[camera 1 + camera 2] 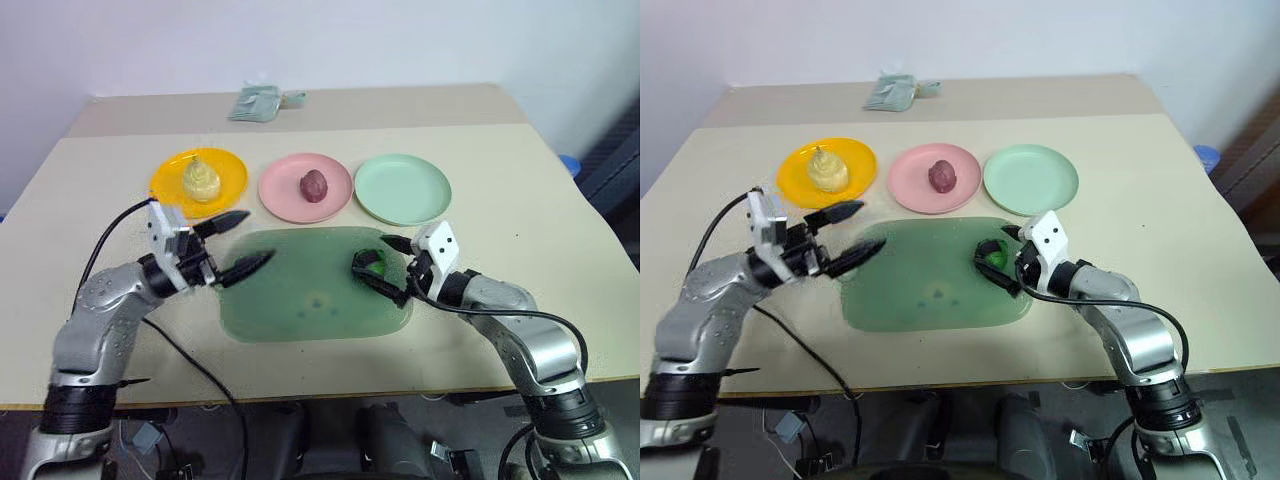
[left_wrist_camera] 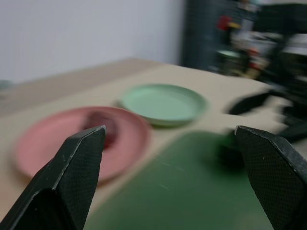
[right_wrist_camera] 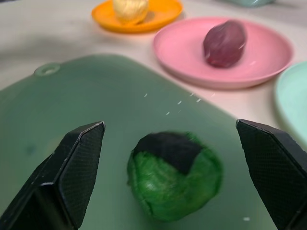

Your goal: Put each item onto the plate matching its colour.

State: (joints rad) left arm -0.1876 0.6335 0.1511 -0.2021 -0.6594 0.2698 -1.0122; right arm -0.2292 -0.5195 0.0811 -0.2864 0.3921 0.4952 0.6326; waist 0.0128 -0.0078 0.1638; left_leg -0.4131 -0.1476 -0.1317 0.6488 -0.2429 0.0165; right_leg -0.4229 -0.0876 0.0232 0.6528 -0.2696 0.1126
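Note:
A pale yellow mound point(image 1: 201, 180) sits on the orange-yellow plate point(image 1: 168, 182). On the pink plate point(image 1: 283, 192) lies a maroon ball point(image 1: 314, 184). The mint green plate point(image 1: 402, 188) holds nothing. A green ball with a black patch point(image 3: 175, 175) rests on the translucent green board point(image 1: 300, 300), near its right end. My right gripper point(image 1: 370, 258) is open, its fingers either side of that ball and apart from it. Over the board's left end my left gripper point(image 1: 235, 245) hangs open and holds nothing, pointing towards the pink and mint plates.
The three plates stand in a row just behind the board. A grey-green packet point(image 1: 255, 103) lies at the table's far edge. A black cable point(image 1: 195, 365) trails from my left arm over the table's front edge.

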